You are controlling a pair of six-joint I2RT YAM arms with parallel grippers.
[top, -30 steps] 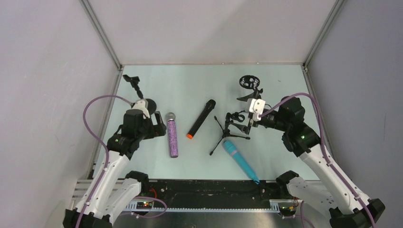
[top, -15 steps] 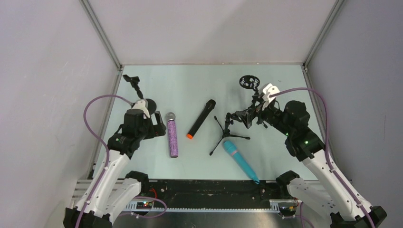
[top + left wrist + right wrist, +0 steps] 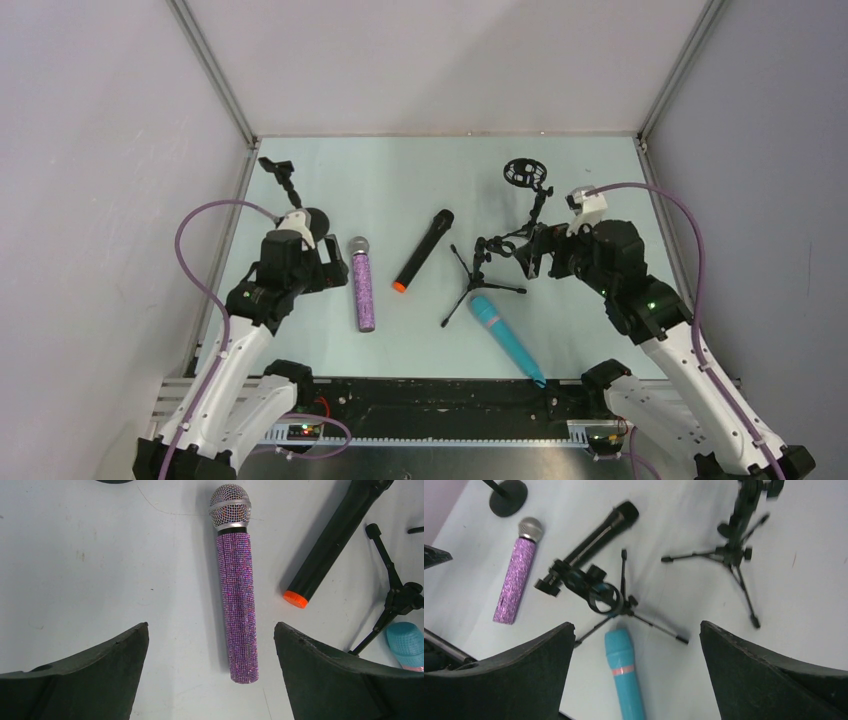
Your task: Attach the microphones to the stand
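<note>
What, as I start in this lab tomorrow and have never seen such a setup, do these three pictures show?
Two robot arms, the left arm and the right arm, are bolted at the near edge of a table. The wide picture looks down from above and behind them. The other two come from a camera on each wrist. The dark wedges at the bottom are the left fingers in one and the right fingers in the other. On the table lie a purple glitter microphone, a black microphone with an orange end and a turquoise microphone. Beside them are a tripod stand and a second tripod stand. Both pairs of fingers are open and hold nothing.
</note>
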